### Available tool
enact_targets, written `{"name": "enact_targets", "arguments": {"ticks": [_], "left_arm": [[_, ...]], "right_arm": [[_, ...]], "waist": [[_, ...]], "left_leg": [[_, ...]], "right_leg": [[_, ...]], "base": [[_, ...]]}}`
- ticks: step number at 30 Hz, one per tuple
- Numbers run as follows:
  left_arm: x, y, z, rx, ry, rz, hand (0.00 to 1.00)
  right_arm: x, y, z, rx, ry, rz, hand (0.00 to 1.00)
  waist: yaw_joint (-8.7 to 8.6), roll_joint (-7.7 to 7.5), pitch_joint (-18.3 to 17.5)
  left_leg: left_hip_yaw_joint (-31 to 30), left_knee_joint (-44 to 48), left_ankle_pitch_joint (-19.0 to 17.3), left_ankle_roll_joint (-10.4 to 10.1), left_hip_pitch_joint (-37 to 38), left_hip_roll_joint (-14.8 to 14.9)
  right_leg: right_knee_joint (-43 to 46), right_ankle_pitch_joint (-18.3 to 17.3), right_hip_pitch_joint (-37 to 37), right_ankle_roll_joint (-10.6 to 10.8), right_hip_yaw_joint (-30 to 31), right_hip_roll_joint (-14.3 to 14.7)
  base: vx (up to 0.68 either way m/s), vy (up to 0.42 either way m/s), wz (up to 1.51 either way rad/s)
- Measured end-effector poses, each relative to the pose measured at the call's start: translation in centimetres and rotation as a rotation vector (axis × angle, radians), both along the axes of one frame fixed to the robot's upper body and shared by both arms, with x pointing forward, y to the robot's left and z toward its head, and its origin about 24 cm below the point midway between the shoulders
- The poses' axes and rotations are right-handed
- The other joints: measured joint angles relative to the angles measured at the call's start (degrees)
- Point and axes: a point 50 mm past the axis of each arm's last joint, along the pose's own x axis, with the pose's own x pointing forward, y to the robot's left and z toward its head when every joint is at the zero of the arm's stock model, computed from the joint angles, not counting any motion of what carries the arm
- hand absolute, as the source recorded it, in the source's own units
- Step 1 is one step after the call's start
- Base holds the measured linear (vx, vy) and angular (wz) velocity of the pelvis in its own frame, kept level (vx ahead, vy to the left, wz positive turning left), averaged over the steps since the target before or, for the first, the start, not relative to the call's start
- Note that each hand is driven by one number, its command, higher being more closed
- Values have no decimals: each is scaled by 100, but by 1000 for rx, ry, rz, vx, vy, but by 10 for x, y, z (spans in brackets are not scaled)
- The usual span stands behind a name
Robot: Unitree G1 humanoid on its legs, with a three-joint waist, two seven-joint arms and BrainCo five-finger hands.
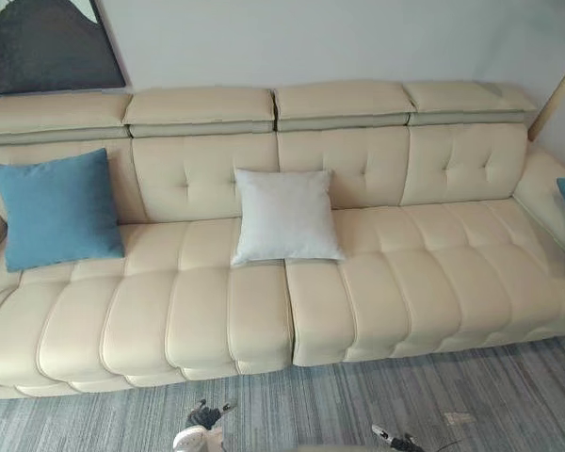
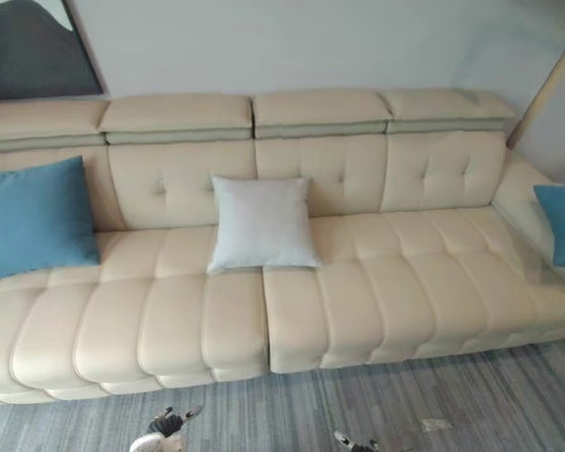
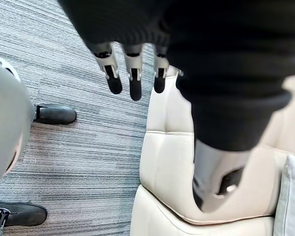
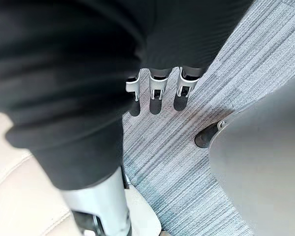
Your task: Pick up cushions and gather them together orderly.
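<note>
Three cushions rest on a long cream sofa (image 1: 433,282). A blue cushion (image 1: 58,207) leans on the backrest at the left end. A white cushion (image 1: 284,217) leans at the middle. Another blue cushion (image 2: 560,224) stands by the right armrest, partly cut off by the view's edge. My left hand (image 3: 132,73) hangs over the carpet in front of the sofa, fingers straight and holding nothing; it also shows low in the left eye view (image 1: 205,414). My right hand (image 4: 157,91) hangs the same way over the carpet, open and holding nothing, low in the left eye view (image 1: 395,438).
Grey striped carpet (image 1: 490,395) lies between me and the sofa's front edge. A dark painting (image 1: 38,42) hangs on the wall at the upper left. A slanted wooden pole (image 1: 557,94) stands beyond the sofa's right end.
</note>
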Motion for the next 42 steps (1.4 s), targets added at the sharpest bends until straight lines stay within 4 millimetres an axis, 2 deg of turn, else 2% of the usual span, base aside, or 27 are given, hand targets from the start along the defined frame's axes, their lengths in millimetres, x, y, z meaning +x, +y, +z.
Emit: {"name": "enact_targets", "arguments": {"ticks": [8,16,20,22,25,26,30,32,33,34,35,36,37,38,39,40,42], "left_arm": [[-1,1,0,3,1,1,0],[-5,7,-2,16,32,-5,0],[-5,7,-2,23,38,-14,0],[-2,8,-1,26,29,-16,0],[-2,10,0,30,29,-14,0],[-2,8,-1,26,30,-12,0],[-1,9,0,29,29,-10,0],[-1,11,0,32,25,-4,0],[0,11,0,34,23,-5,0],[1,12,1,38,18,-7,0],[2,13,1,40,17,-8,0],[2,13,1,42,18,-10,0],[2,13,1,44,19,-23,0],[5,8,1,44,16,-59,0],[6,5,1,37,15,-74,0],[11,-3,1,19,4,-84,0],[29,-20,5,-14,-42,-123,0]], "right_arm": [[2,1,0,0,0,7,0],[9,3,1,-21,9,85,0],[10,1,1,-31,10,94,0],[12,1,2,-36,9,102,0],[17,-1,4,-53,-7,111,0],[19,-4,5,-66,-10,117,0],[21,-2,5,-65,-14,141,0],[29,0,7,-65,-34,156,0],[31,1,7,-65,-39,161,0],[34,1,8,-65,-44,163,0],[37,2,8,-64,-51,165,0],[36,2,8,-63,-48,163,0],[32,2,7,-64,-38,163,0],[30,-1,7,-72,-32,162,0],[30,-3,8,-83,-32,173,0],[35,-7,9,-98,-44,172,0],[38,-15,12,-117,-55,155,0]], "waist": [[1,-3,2],[-6,-19,29],[-23,1,150],[-20,-17,237],[-6,-25,374],[-8,23,358],[-20,-7,368],[-47,6,361],[-46,0,364],[-40,49,435],[-60,46,469],[-67,32,468],[-100,34,469],[-124,84,475],[-142,114,481],[-202,176,510],[-256,355,609]], "left_leg": [[-43,0,0,0,-30,-5],[-61,2,1,-1,-42,3],[-5,39,-5,-9,25,24],[79,250,-119,-41,-11,71],[61,1009,-542,-94,-249,191],[158,1099,-655,-110,-307,230],[932,1284,-931,-265,-291,378],[1703,1569,-1139,-285,-280,588],[1962,1610,-1151,-272,-266,667],[2397,1625,-1165,-253,-178,785],[2667,1629,-1163,-254,-81,843],[2897,1654,-1162,-255,34,889],[3059,1760,-1161,-254,156,969],[3161,1842,-1160,-251,260,1035],[3231,1857,-1160,-251,325,1063],[3349,1811,-1157,-256,430,1075],[3548,1651,-1069,-385,615,1021]], "right_leg": [[0,-1,1,5,-102,-23],[-8,1,10,9,-163,-28],[-6,1,89,9,-155,-21],[17,1,98,8,-89,-4],[123,-2,-43,-2,255,77],[162,4,-189,-7,415,122],[193,142,-570,-80,1177,347],[147,381,-879,-203,1583,575],[133,445,-969,-295,1487,625],[136,489,-1112,-595,878,578],[241,510,-1205,-767,225,461],[375,577,-1284,-857,-391,350],[518,630,-1301,-787,-1168,306],[622,557,-1297,-893,-1966,313],[697,411,-1284,-1059,-2489,280],[879,217,-1291,-1084,-2802,219],[1270,-15,-1424,-1059,-2694,271]], "base": [[0,0,3],[0,0,1],[0,0,0],[-46,-17,-18],[-61,-20,-53],[-54,-1,-71],[-16,26,-115],[16,9,-171],[10,-33,-184],[6,-40,-165],[30,-52,-179],[47,-39,-163],[110,-162,-166],[120,-202,-148],[130,-228,-113],[115,-118,-83],[102,-57,-68]]}}
